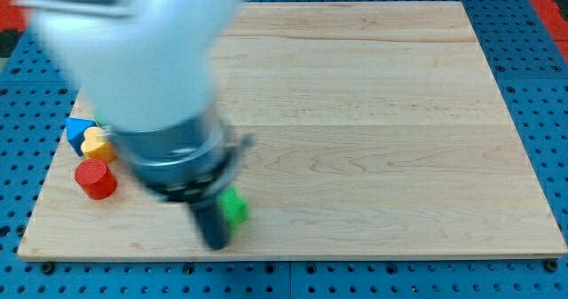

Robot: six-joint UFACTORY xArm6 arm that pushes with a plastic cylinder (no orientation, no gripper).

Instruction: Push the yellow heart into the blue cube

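The yellow heart (98,145) lies at the board's left edge, partly hidden by the arm. The blue cube (77,130) sits just to its upper left, touching it. My rod comes down from the large blurred arm body, and my tip (216,244) rests on the board near the view's bottom, well to the right of the heart and the cube. A green block (235,208) sits right beside the tip, on its upper right.
A red cylinder (96,179) stands just below the yellow heart near the left edge. The wooden board (373,113) lies on a blue pegboard surface. The arm body hides the board's upper left part.
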